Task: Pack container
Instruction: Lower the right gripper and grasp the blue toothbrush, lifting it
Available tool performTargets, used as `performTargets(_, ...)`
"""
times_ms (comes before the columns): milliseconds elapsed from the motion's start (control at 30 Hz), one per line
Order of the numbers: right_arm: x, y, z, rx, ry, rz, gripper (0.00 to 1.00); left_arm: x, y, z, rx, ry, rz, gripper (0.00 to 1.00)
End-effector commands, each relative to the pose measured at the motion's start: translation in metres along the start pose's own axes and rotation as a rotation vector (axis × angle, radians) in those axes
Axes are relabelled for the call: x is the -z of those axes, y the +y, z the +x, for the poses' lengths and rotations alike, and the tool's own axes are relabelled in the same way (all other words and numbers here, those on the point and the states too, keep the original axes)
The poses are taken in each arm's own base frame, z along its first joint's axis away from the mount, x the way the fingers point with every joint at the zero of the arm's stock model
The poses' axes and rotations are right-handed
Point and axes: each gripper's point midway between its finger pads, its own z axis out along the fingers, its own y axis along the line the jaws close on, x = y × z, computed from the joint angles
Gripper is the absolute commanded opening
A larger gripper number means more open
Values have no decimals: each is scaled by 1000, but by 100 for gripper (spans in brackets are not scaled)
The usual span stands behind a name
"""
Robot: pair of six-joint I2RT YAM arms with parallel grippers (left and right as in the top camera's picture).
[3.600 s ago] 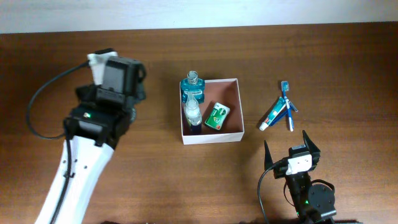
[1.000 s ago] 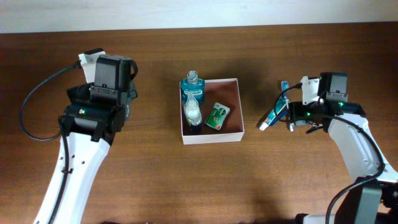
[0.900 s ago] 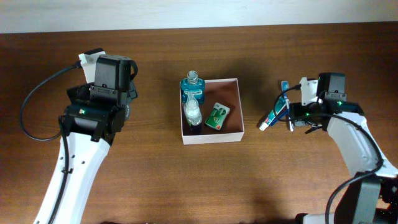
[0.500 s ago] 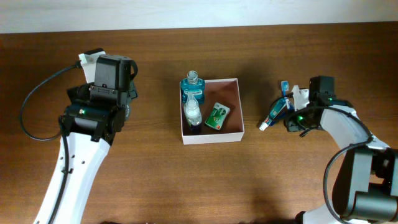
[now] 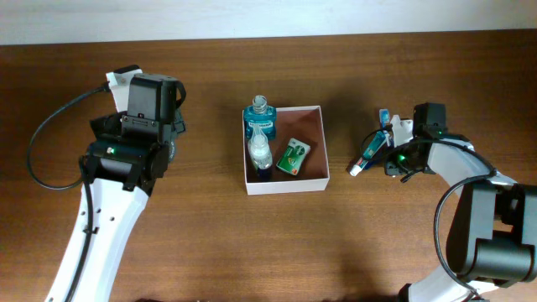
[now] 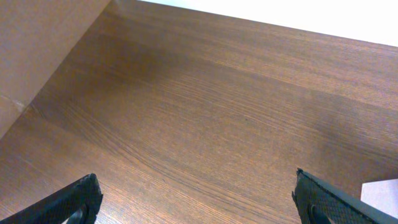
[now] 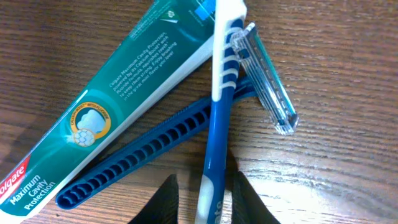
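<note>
Your container sits in the middle of the table. It is a flat square box, white outside and pinkish-brown inside. In it, along the left wall, you have a teal bottle at the back and a small clear bottle in front of it. A green packet lies just beside them. The words on these three are too small to read.

To the right of the box, well apart from it, three things lie in a pile. The toothpaste tube reads "Colgate Maximum Cavity Protection". A blue and white toothbrush lies across it. A blue razor with a clear head lies under the toothbrush.

Your right gripper is down at this pile. Its two fingers sit close together, one on each side of the toothbrush handle, and a thin gap shows on the left side. A few seconds ago this arm was folded up at the near edge of the table; now it has reached out to the pile. The pile and the things in the box lie where they were.

Your left gripper hangs over bare wood, left of the box. Its fingers are spread wide and hold nothing.
</note>
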Motion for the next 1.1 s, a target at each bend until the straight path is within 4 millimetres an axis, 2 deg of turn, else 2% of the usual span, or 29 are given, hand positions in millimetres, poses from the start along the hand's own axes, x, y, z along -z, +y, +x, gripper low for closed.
performTargets(0, -6, 5, 6, -5, 31, -22, 16, -1, 4, -1, -6, -2, -19, 99)
performTargets(167, 10, 4, -1, 0, -5, -6, 12, -1, 4, -1, -6, -2, -19, 99)
performTargets(300, 37, 4, -14, 10, -78, 11, 11, -1, 4, -1, -6, -2, -19, 99)
performTargets(333, 42, 4, -17, 12, -94, 15, 7, -1, 4, -1, -6, -2, -19, 99)
performTargets(467, 48, 5, -19, 14, -110, 18, 4, -1, 4, -1, -6, -2, -19, 100)
performTargets(633, 50, 5, -18, 14, -108, 18, 5, -1, 4, -1, -6, -2, -19, 99)
performTargets(733, 48, 3, -13, 11, -85, 31, 14, -1, 4, -1, -6, -2, -19, 100)
performTargets(800, 46, 3, -11, 10, -76, 31, 15, -1, 4, -1, -6, -2, -19, 100)
performTargets(933, 35, 3, -5, 5, -43, 22, 18, -1, 4, -1, -6, -2, -19, 99)
performTargets(967, 32, 3, -4, 4, -34, 20, 26, -1, 4, -1, -6, -2, -19, 99)
performTargets(1067, 22, 3, 0, 1, -9, 14, 26, -1, 4, -1, -6, -2, -19, 99)
